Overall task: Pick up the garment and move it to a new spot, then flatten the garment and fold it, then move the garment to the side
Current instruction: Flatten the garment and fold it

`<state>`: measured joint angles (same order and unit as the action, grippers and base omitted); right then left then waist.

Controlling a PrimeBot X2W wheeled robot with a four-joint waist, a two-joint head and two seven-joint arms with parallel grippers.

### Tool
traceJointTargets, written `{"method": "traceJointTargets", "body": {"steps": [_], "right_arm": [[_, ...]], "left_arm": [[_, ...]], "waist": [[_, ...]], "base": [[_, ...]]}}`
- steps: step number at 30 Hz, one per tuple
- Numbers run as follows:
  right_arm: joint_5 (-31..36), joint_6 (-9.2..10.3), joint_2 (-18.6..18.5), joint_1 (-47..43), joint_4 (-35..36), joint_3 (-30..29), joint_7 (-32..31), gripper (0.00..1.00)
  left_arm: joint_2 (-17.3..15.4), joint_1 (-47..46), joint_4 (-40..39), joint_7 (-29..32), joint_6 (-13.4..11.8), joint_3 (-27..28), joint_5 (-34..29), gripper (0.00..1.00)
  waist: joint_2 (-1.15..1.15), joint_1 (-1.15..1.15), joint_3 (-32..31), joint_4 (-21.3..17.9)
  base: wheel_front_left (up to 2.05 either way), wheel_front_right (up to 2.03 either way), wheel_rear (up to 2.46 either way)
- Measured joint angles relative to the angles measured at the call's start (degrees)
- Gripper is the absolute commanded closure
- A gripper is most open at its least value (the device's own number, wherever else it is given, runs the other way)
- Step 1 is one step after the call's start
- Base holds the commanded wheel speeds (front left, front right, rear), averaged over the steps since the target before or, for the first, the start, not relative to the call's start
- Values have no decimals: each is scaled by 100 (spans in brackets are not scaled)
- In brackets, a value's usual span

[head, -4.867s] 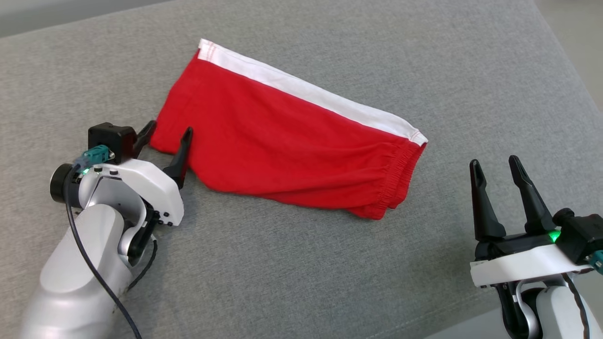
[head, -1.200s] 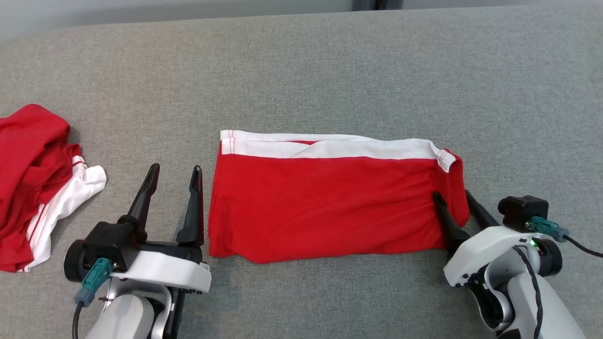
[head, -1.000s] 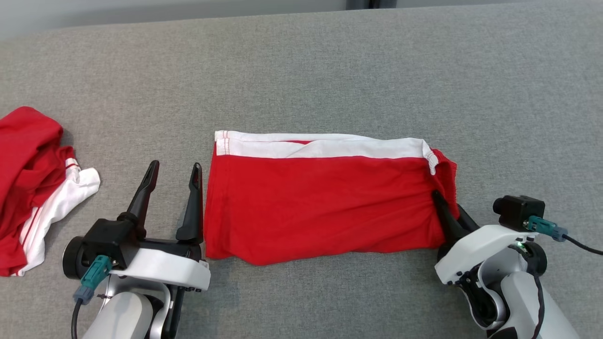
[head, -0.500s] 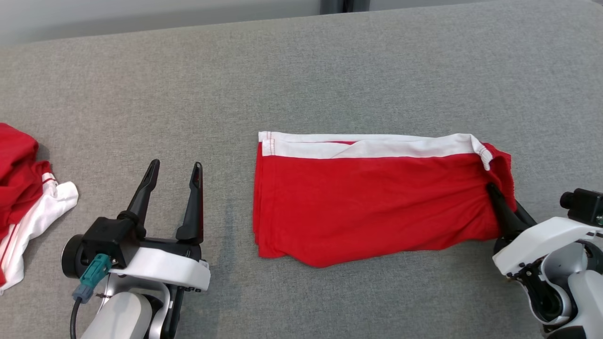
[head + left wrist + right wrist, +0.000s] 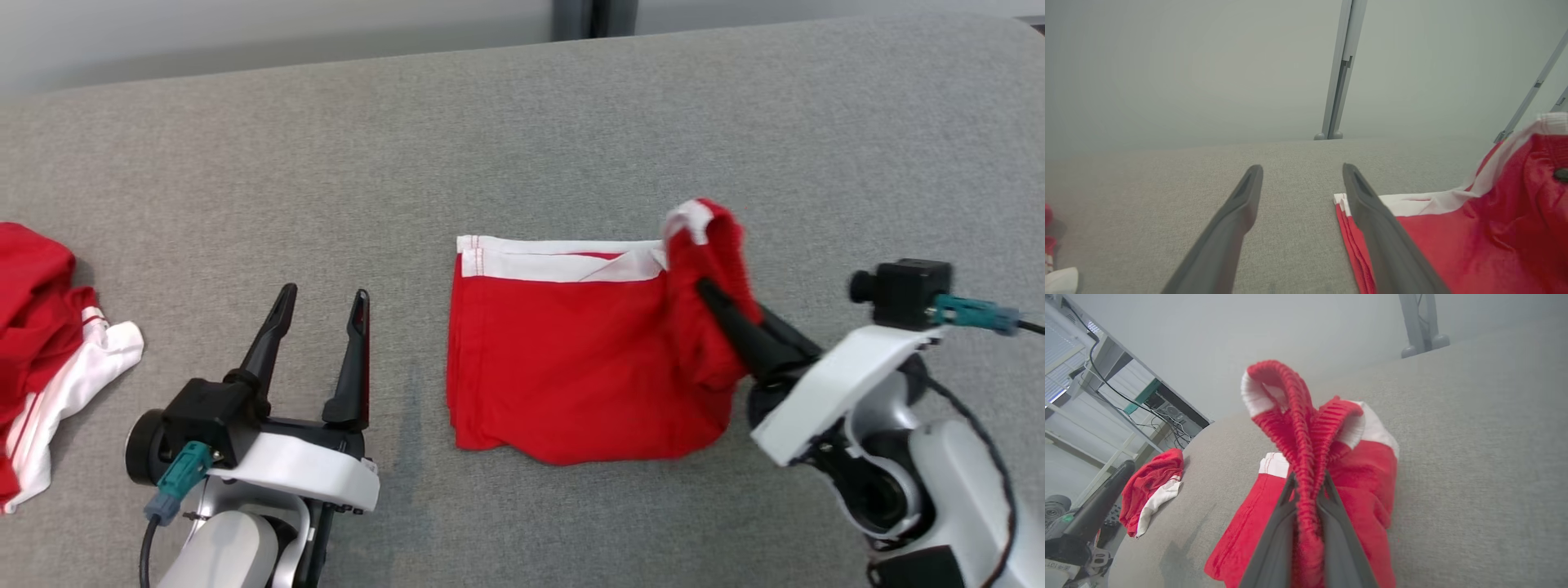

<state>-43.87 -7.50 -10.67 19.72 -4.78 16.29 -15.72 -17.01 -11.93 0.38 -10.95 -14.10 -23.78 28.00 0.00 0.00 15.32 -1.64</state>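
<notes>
Garment (image 5: 571,367) cloth, red and white, is pinched at its right end between the two dark fingers (image 5: 1272,539) of the right gripper (image 5: 714,294). These fingers are pressed tight on the stretchy red band. The pinched end is lifted off the grey top (image 5: 522,131). It stands up in a bunched loop with a bit of white on it.

The rest of the garment lies flat in the middle of the grey top. It is red with a white strip along its far edge. Its left edge is straight, and you can see layers stacked there.

The left gripper (image 5: 324,291) has its two fingers spread wide apart, with nothing between them. It is near the garment's left edge but not touching it.

Way over on the left lies a crumpled pile of red and white cloth (image 5: 49,343), well apart from the garment. A grey post (image 5: 1339,69) stands behind the far edge of the grey top.
</notes>
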Motion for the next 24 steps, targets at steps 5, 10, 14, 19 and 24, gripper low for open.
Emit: {"method": "traceJointTargets", "body": {"steps": [5,10,14,19,24], "right_arm": [[199,0,254,243,-58,536,-181,100],[365,0,472,514,-656,868,-115,100],[423,0,552,706,-1233,989,53,100],[560,0,600,916,-1767,1104,285,100],[527,0,645,1044,-1914,1324,475,0]], "left_arm": [[96,-23,48,8,51,-118,25,0],[216,-81,148,-35,137,-240,34,0],[312,-142,240,-79,196,-318,35,0],[363,-192,359,-146,235,-336,53,0],[381,-234,416,-194,244,-338,53,0]], "waist": [[0,0,-17,226],[0,0,18,540],[0,0,92,777],[0,0,224,942],[0,0,279,909]], "base": [[0,0,0],[0,0,0],[0,0,0],[0,0,0],[0,0,0]]}}
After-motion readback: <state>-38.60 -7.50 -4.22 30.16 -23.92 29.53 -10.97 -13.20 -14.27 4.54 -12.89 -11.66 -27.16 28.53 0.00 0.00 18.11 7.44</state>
